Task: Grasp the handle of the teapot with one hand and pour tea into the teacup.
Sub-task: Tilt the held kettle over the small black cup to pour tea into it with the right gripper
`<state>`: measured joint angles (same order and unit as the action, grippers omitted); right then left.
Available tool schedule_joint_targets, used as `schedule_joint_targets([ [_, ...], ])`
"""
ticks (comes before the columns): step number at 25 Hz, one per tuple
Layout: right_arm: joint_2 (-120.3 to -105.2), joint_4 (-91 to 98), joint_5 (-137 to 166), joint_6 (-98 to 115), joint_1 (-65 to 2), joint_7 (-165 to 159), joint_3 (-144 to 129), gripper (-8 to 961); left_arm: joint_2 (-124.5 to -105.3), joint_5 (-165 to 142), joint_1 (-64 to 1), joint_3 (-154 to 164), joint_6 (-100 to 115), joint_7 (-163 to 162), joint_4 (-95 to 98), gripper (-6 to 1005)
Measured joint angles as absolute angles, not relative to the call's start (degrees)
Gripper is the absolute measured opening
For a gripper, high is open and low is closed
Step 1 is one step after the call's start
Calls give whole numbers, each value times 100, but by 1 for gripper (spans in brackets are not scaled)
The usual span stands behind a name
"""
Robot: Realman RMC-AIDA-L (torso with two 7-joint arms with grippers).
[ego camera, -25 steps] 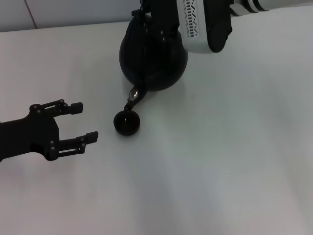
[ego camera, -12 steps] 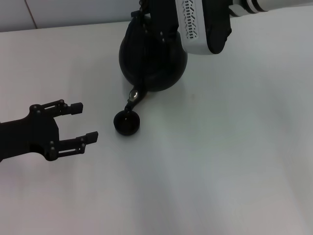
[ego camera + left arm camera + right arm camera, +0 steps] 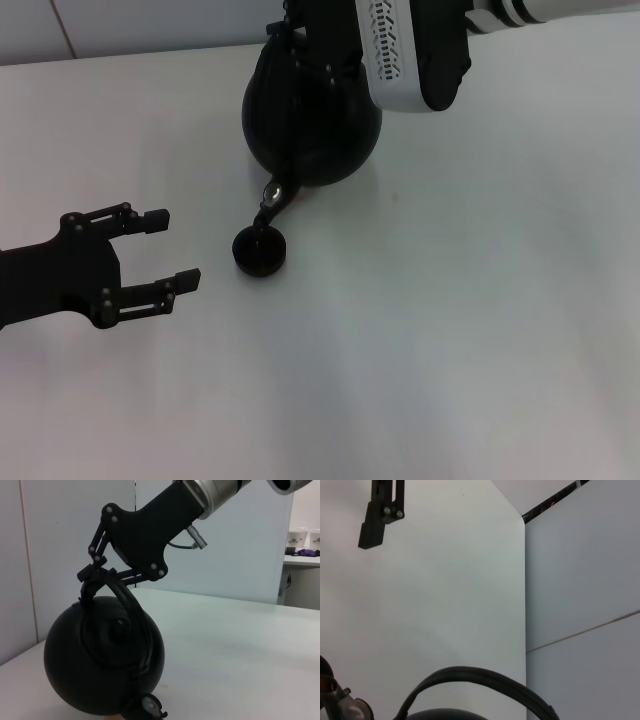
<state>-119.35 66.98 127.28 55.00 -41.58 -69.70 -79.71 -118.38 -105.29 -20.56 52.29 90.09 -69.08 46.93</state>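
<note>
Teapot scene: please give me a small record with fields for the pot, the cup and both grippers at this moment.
teapot: tilted, spout down toward the cup
handle: held at its top by the right gripper
right gripper: jaws closed on the handle
teacup: on the table, right under the spout tip
left gripper: jaws open, holding nothing, beside the cup and apart from it

Worktop (image 3: 480,330): bare across the near and right-hand stretch, open for passage.
Teapot (image 3: 310,130): bulky, tilted spout-down at the far middle; blocks the way there.
Handle (image 3: 131,600): taken up by the right gripper (image 3: 92,575), clamped on it; arm overhead.
Teacup (image 3: 260,250): just under the spout, little gap between.
Left gripper (image 3: 160,255): spread wide, well left of teacup, clear strip between.
</note>
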Motion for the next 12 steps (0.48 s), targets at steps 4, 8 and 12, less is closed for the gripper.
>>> schedule_joint_targets([
  [4, -11936, 6698, 12735, 5496, -4160, -6970, -7972, 103, -11838, -10529, -2057, 5229, 9008, -6908, 4693, 779],
  [8, -11935, 6698, 12735, 5455, -4162, -6970, -8000, 103, -11838, -10529, -2062, 5229, 9008, -6908, 4693, 779],
  [12, -11936, 6697, 12735, 5403, -4140, -6970, -8020, 102, -11838, -10529, -2064, 5229, 8997, -6908, 4693, 779],
])
